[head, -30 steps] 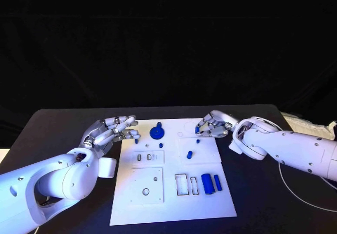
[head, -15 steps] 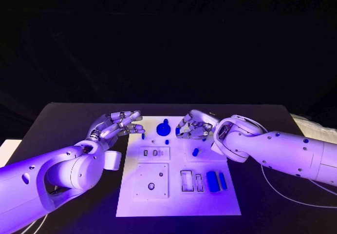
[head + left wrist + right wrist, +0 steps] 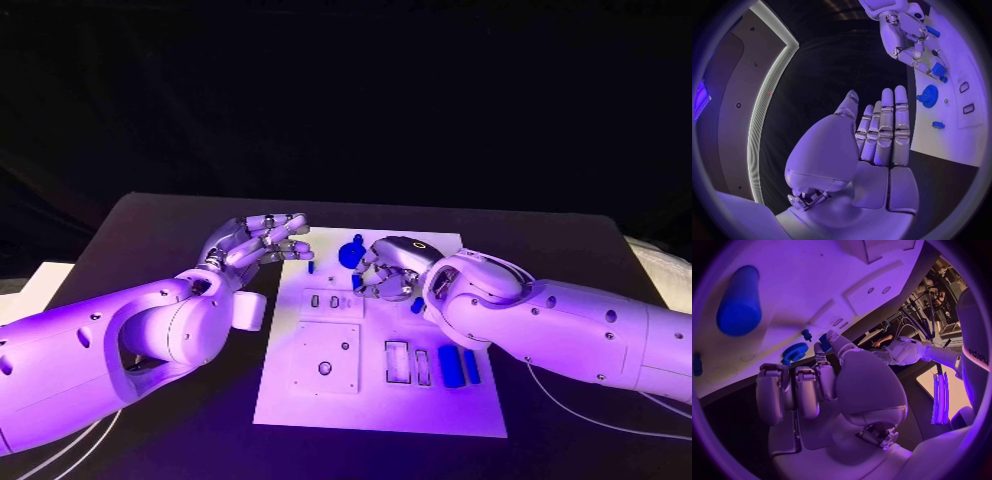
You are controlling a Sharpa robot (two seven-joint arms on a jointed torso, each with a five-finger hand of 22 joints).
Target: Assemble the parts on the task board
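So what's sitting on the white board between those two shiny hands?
In the head view, a round blue gear-like part and a small blue peg stand on the task board between the left hand and right hand.

no readable text, labels or numbers on the task board [image 3: 378,392], its parts, or the table, faint dark lettering on the robot's body in the right wrist view, too distorted to read

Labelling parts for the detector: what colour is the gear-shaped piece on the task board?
Blue. The gear-shaped piece shows best in the left wrist view, on the white task board.
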